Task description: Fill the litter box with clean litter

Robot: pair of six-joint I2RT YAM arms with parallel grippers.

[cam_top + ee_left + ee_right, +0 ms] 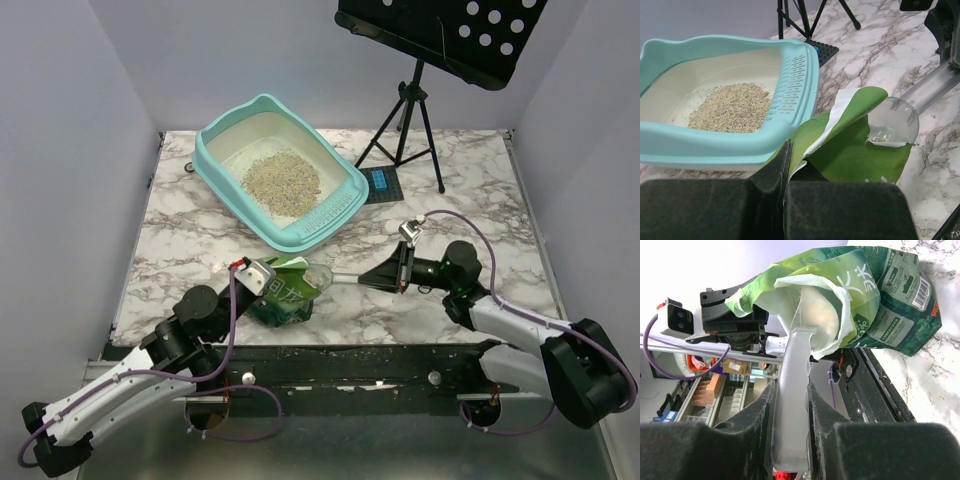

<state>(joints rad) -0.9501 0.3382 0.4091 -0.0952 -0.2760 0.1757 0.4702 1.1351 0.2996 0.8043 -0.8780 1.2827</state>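
Left tool (pixel 262 278) is clamped on the upper edge of the green bag (pixel 285 297); in the left wrist view its fingers (pixel 715 210) press together with the bag's folded rim caught between them. Right tool (pixel 397 272) reaches in from the right and grips the handle of a translucent scoop (pixel 345 278), its fingers (pixel 817 407) tight on either side of the handle. The scoop's round bowl (pixel 892 122) sits at the open mouth of the bag, with only a few grains visible in it. The bag stands near the middle of the marble-patterned desk (pixel 180 230), toward its near edge, just on the near side of the litter box (pixel 345 205). The litter box rests further back, left of centre, set at an angle with its slotted edge turned toward the bag. A loose pile of clean litter (pixel 282 180) lies in the middle of its cream floor, with bare floor around it. A black music stand (pixel 440 25) rises on its tripod at the far right of the desk.
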